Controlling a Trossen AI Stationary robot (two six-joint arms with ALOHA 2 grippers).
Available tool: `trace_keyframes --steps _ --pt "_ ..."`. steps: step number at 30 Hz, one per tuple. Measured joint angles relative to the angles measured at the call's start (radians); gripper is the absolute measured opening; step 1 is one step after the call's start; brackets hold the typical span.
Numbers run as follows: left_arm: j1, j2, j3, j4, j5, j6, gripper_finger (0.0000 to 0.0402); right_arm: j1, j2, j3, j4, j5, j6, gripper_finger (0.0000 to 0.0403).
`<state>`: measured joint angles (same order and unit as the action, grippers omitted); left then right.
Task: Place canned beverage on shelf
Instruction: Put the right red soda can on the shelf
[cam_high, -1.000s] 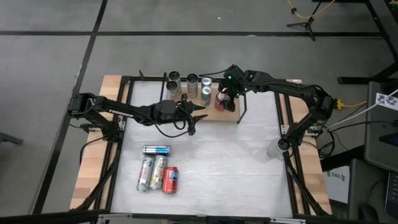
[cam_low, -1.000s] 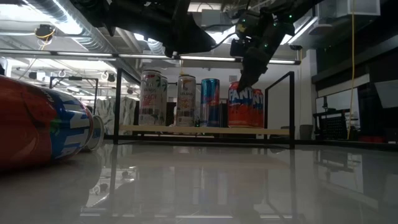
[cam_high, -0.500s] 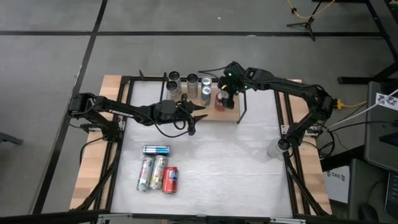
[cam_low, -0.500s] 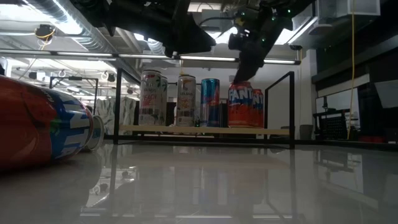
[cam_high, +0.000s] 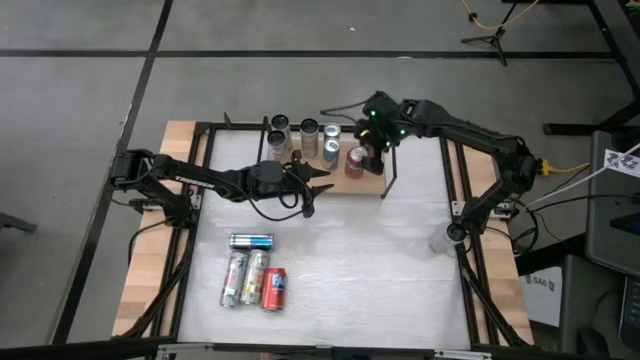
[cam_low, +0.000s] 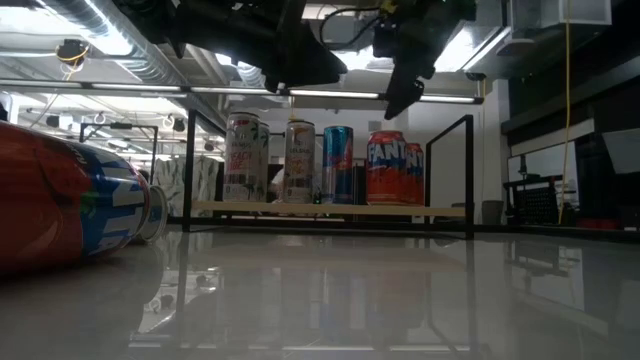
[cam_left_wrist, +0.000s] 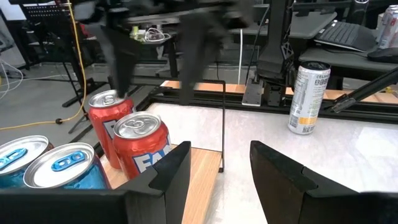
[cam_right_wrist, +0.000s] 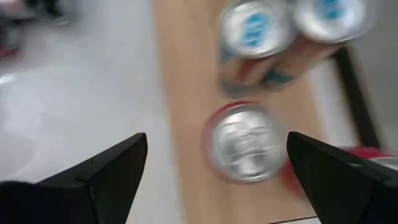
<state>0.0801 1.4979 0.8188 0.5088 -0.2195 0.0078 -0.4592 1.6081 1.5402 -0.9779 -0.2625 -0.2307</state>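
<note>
High view: the shelf at the table's far edge carries upright cans, the red Fanta can nearest the right claw, which hangs above it with fingers spread, gripping nothing. The left claw, also spread and empty, sits beside the shelf's near edge. Four more cans lie on the table. Low view alone shows the can labels in a row; left wrist view adds a lone silver can standing beyond the shelf.
</note>
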Motion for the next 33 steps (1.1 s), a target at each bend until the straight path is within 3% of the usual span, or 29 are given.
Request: trace_keyframes --steps 5,14,29,33 --pt "0.0 0.0 0.0 0.0 0.0 0.001 0.0158 0.099 0.0 0.0 -0.078 -0.022 0.021 0.0381" --pt "0.0 0.0 0.0 0.0 0.0 0.001 0.0158 0.254 -0.001 -0.027 -0.092 0.062 -0.022 0.0381" --pt "0.0 0.0 0.0 0.0 0.0 0.002 0.0158 0.256 0.0 -0.139 -0.064 0.078 -0.012 0.0381" --pt "0.0 0.0 0.0 0.0 0.0 0.002 0.0158 0.257 -0.001 -0.149 -0.06 0.172 -0.017 0.0381"
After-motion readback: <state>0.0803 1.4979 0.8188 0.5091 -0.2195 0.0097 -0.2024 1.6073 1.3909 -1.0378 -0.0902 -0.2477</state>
